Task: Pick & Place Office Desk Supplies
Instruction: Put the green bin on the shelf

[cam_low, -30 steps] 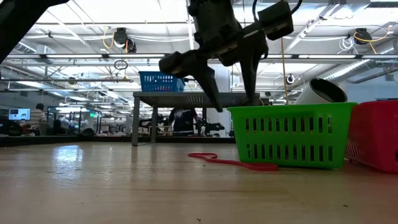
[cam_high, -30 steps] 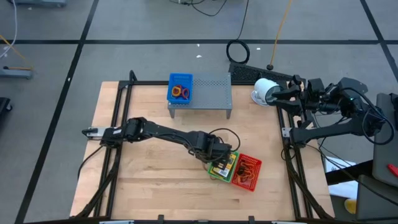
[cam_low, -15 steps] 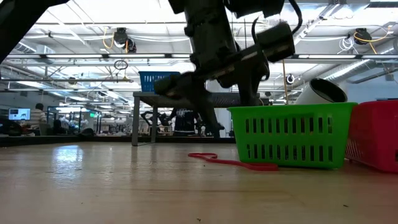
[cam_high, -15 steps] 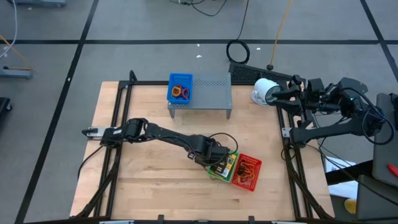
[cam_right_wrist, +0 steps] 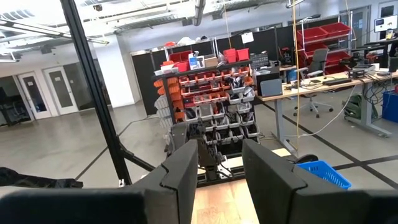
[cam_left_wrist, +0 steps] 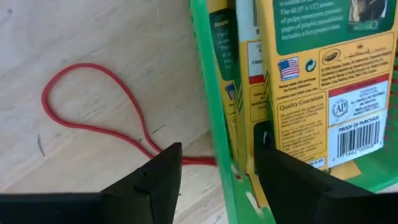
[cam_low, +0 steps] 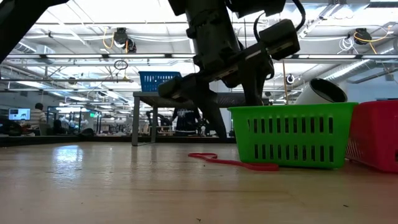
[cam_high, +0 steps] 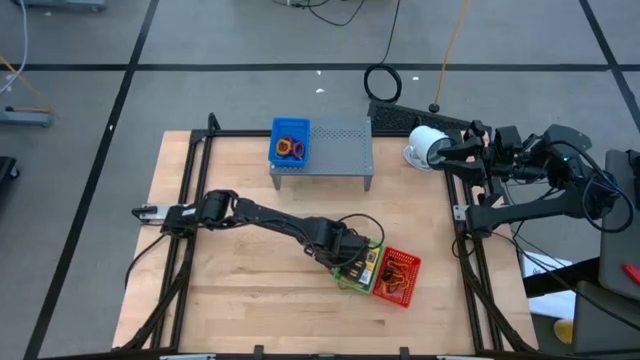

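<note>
A green basket (cam_high: 358,268) stands on the table's right half and holds yellow packets with green labels (cam_left_wrist: 311,93). My left gripper (cam_left_wrist: 217,152) points steeply down over the basket's left wall (cam_left_wrist: 211,93). It is open, with one finger outside the wall and one inside, next to the packets. A red rubber band (cam_left_wrist: 81,99) lies on the wood beside the basket, and its end runs under the wall. My right gripper (cam_right_wrist: 219,155) is open and waits raised off the table's right edge.
A red basket (cam_high: 398,277) with rubber bands touches the green one on its right. A grey perforated shelf (cam_high: 335,150) at the table's far middle carries a blue basket (cam_high: 290,142). A white round device (cam_high: 425,147) sits by the far right corner.
My left gripper has come down onto the green basket's left wall and tipped a little steeper. Its fingers now reach lower on both sides of the wall. The basket and the rubber band have stayed where they were.
</note>
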Available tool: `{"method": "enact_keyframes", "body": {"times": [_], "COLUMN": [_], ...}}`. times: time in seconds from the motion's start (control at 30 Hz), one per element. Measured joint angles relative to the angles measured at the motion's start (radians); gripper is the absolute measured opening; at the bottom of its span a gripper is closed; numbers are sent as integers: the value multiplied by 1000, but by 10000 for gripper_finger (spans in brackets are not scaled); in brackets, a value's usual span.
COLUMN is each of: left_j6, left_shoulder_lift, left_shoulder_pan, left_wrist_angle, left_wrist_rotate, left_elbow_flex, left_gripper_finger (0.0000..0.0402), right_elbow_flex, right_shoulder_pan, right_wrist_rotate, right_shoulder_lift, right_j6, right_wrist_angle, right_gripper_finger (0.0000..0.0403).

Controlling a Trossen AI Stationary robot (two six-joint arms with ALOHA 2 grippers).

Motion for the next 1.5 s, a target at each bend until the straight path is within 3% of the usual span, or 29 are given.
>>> {"method": "enact_keyframes", "body": {"times": [0.23,0.57,1.2,1.5], "left_j6": [-2,25,15,24], "left_shoulder_lift": [8,7,8,8], "left_shoulder_pan": [1,4,7,9], "left_wrist_angle": [-5,-5,-4,-114], "left_wrist_rotate": [0,-9,56,47], "left_elbow_flex": [0,0,40,100], "left_gripper_finger": [186,13,4,4], "right_elbow_flex": [0,0,0,0], "right_shoulder_pan": [0,0,0,0], "right_wrist_rotate": [0,0,-2,-3], "right_shoulder_lift": [0,0,0,0], "right_j6": [0,0,0,4], "right_wrist_angle": [0,0,-29,-45], "right_gripper_finger": [121,121,121,121]}}
